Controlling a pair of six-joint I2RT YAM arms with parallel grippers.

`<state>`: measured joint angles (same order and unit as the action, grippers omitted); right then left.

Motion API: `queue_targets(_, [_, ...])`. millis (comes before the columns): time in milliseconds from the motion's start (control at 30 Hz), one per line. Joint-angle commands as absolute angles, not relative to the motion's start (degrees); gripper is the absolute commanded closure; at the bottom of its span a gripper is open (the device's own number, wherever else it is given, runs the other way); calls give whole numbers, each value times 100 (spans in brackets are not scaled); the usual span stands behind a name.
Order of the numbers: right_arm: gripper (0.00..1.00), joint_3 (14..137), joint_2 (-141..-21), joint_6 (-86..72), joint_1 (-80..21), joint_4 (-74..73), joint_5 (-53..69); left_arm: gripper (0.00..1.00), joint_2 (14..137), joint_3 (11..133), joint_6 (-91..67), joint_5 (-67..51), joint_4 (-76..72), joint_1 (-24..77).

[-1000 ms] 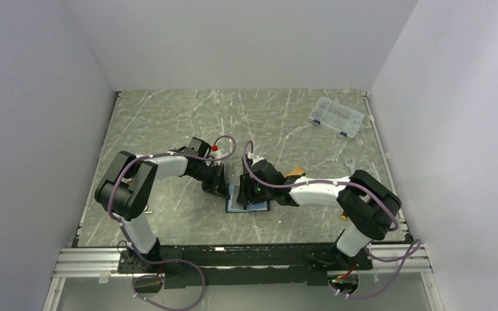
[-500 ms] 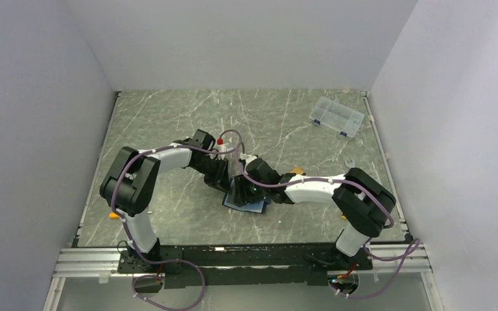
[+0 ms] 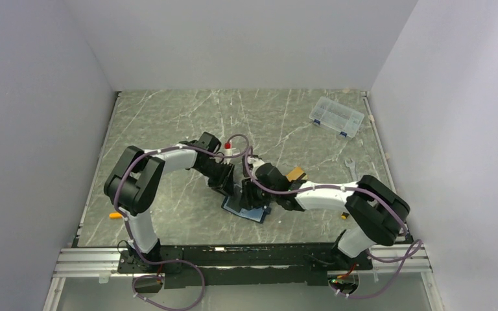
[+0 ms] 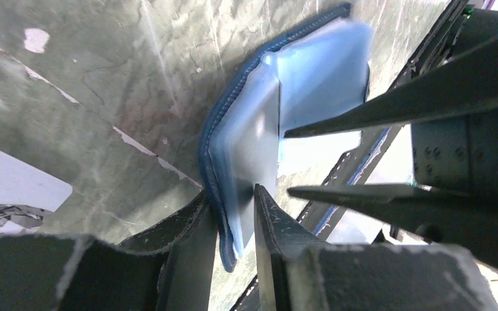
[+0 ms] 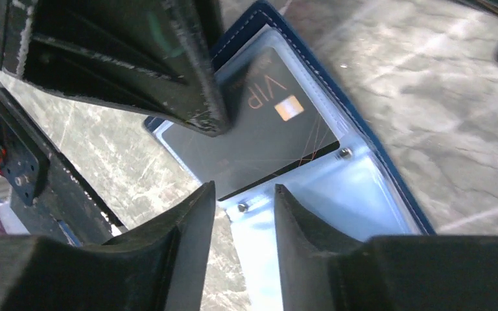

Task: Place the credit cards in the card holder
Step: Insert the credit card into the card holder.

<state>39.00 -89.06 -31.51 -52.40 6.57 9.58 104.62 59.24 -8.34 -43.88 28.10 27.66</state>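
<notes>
The navy card holder lies open on the table, light blue inside. In the left wrist view my left gripper is part open around one edge of the card holder, which is lifted off the table. A grey card marked "VIP" with a gold chip sits in its clear pocket. My right gripper is open, its fingers either side of the inner flap's corner. An orange-gold card lies on the table behind the right wrist. My left gripper and right gripper meet over the holder.
A clear plastic compartment box stands at the back right. A small wrench lies near the right edge. A small orange item lies by the left arm. A white flat piece with a rounded corner lies beside the holder.
My left gripper is still at the card holder's edge. The holder has turned and shifted slightly. My right arm's elbow has swung right while its gripper stays over the holder.
</notes>
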Motion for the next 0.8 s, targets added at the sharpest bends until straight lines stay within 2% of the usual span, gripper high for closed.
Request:
queue_targets(0, [62, 3599, -8432, -3454, -4910, 1280, 1173, 69, 10312, 5856, -586, -4585, 2872, 2792])
queue_targets(133, [72, 3447, -8417, -3625, -4695, 1378, 1326, 70, 10248, 5788, -597, -4553, 2798, 2790])
queue_targets(300, [91, 3476, -8611, -3723, -4608, 1509, 1384, 71, 10217, 5769, -597, -4329, 2783, 2787])
queue_targets(433, [100, 3511, -8833, -3742, -4600, 1594, 1495, 71, 10041, 5737, -606, -3951, 2724, 2781])
queue_targets(767, [100, 3568, -9118, -3717, -4602, 1657, 1558, 70, 10157, 5766, -580, -3961, 2735, 2869])
